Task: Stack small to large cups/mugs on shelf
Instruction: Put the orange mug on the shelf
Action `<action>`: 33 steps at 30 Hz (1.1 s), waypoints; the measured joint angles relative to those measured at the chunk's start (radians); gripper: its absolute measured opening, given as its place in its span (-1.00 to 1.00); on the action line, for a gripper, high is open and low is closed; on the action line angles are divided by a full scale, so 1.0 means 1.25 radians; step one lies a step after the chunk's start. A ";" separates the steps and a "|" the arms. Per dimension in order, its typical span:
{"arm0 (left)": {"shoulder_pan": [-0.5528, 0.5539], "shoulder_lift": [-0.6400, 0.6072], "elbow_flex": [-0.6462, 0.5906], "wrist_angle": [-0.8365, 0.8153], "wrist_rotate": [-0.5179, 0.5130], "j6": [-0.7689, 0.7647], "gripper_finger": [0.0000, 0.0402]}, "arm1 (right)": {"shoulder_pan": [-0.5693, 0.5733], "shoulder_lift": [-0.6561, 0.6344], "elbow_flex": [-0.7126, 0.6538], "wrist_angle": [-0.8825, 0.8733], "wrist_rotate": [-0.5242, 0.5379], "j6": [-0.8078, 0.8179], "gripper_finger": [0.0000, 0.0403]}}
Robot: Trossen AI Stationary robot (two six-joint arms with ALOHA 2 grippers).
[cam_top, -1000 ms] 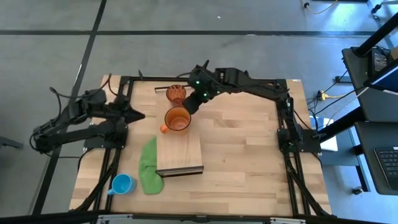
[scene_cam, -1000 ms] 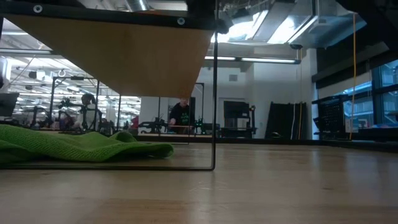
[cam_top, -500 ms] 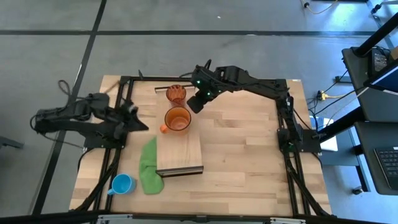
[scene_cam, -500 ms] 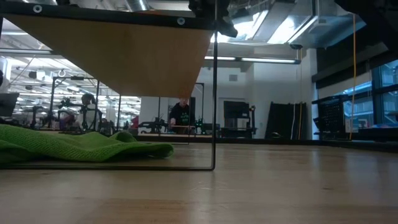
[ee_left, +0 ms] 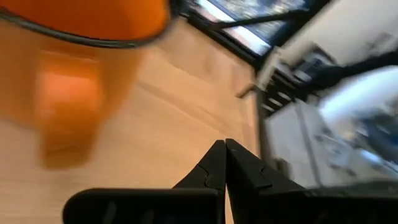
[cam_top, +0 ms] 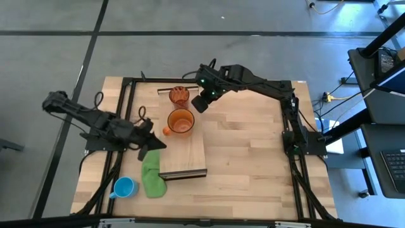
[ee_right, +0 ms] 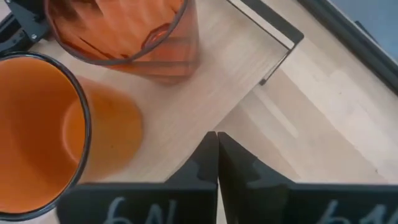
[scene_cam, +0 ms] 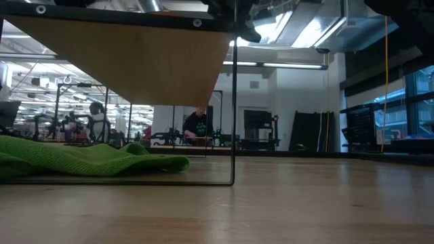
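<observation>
The shelf [cam_top: 183, 155] is a light-wood plank on a dark frame above the table. The dark red tumbler [cam_top: 180, 95] stands upright at its far end. Just nearer stands the orange mug [cam_top: 180, 121], its handle [cam_top: 166, 131] toward the table's left. The light blue mug [cam_top: 124, 187] stands on the table near the near left corner. My right gripper [cam_top: 197, 104] hovers shut just right of the tumbler [ee_right: 124, 31] and the orange mug [ee_right: 37, 130]. My left gripper [cam_top: 162, 145] is shut at the shelf's left edge, nearer than the orange mug [ee_left: 74, 68].
A green cloth [cam_top: 152, 168] lies on the table along the shelf's left side, partly under it [scene_cam: 74, 159]. The shelf's near half is bare wood. Dark frame rails [cam_top: 120, 126] run along the table's left and right sides. A person [scene_cam: 197, 126] shows far back in the room.
My left arm has swung from the table's left side toward the right and near edges, bringing its gripper to the shelf's left edge beside the orange mug. The cups have not moved.
</observation>
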 joint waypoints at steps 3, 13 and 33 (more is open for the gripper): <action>-0.015 0.013 0.000 0.002 -0.068 -0.003 -1.00 | 0.008 0.000 0.000 0.005 -0.012 0.002 -0.99; -0.016 0.063 0.000 -0.059 -0.150 -0.044 -1.00 | 0.036 0.000 0.000 0.009 -0.017 0.013 -0.99; 0.006 0.063 0.000 -0.090 -0.274 -0.039 -1.00 | 0.061 0.018 -0.019 0.061 -0.058 0.038 -0.97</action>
